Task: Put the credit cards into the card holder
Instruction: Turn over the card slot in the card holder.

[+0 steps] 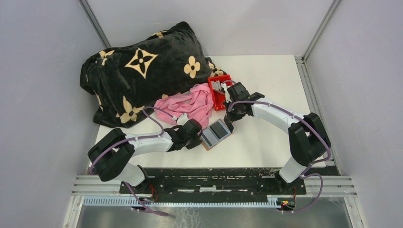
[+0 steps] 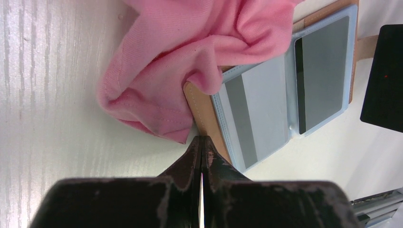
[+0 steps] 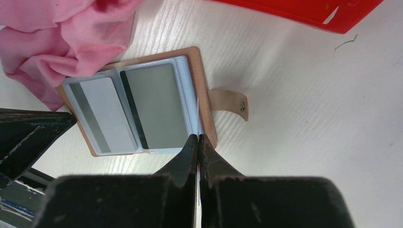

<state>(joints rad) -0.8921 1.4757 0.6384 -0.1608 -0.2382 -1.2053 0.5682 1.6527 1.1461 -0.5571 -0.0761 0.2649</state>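
Note:
The card holder [image 1: 216, 134] lies open on the table, tan leather [image 3: 199, 61] with light blue sleeves. Two grey credit cards sit in its facing slots: each with a stripe [image 3: 102, 114]. My right gripper [image 3: 198, 137] is shut on a thin card [image 3: 197, 114] held edge-on over the holder's right border. In the left wrist view that card shows as a dark rectangle [image 2: 382, 76]. My left gripper [image 2: 203, 138] is shut, its tips resting on the holder's leather edge [image 2: 202, 104] beside the pink cloth.
A pink cloth [image 1: 190, 104] lies against the holder's far-left corner and covers part of it [image 2: 199, 42]. A red bin [image 1: 219, 92] holding more cards stands just behind the holder. A large black patterned blanket [image 1: 138, 71] fills the back left.

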